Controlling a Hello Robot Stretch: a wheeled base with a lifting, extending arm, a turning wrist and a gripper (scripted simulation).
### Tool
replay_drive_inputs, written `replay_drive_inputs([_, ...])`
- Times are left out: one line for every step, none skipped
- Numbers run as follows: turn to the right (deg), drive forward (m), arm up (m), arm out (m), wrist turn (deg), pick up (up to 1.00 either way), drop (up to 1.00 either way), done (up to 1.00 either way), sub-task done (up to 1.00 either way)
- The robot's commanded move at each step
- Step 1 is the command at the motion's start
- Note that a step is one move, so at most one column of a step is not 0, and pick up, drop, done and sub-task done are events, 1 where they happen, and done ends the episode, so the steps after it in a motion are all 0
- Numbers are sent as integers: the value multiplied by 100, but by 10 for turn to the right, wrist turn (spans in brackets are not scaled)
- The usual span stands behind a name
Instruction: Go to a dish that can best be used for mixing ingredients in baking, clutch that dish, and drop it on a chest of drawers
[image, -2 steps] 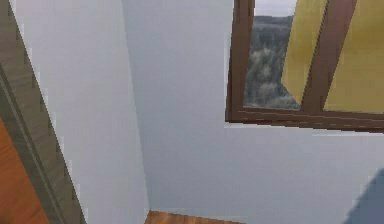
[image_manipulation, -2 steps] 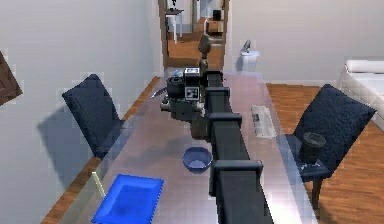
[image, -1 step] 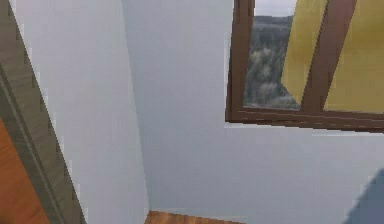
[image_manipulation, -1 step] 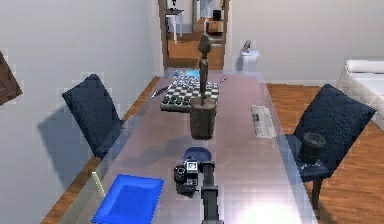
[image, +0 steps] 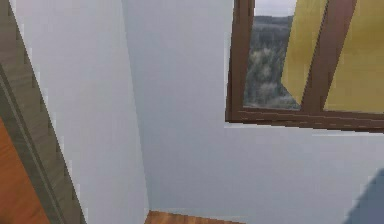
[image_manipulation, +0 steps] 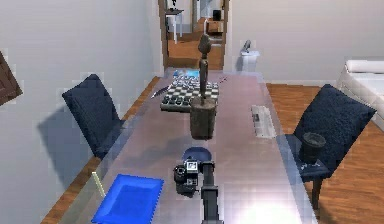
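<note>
reaching out over a long grey table (image_manipulation: 240, 150), the dark arm (image_manipulation: 210, 200) rises from the near edge of the arm side view, with the gripper (image_manipulation: 186, 172) at its far end above the tabletop. a dark rounded thing (image_manipulation: 197, 154) sits right at the gripper's far end, its shape too vague to call a bowl. with it there, i cannot tell whether the gripper holds anything, nor whether it touches that thing.

farther along the table's middle a tall dark statue (image_manipulation: 203, 95) stands upright on a blocky base, and a chequered board (image_manipulation: 185, 93) lies just left of it. a flat blue tray (image_manipulation: 130, 197) rests at the table's near left corner, and a pale striped strip (image_manipulation: 263, 121) lies toward the right edge.

one dark blue chair (image_manipulation: 92, 110) stands at the left side and another chair (image_manipulation: 335, 125) at the right, with a small dark round object (image_manipulation: 314, 141) on its seat. a doorway (image_manipulation: 193, 30) stands in the far wall.

the forward view faces a pale wall corner (image: 130, 100), with a brown-framed window (image: 310, 60) and yellow curtain (image: 340, 50) to the right and a strip of wooden floor (image: 185, 217) below.
</note>
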Motion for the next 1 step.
replay_drive_inputs([0,0,10,0,0,0,0,0,0])
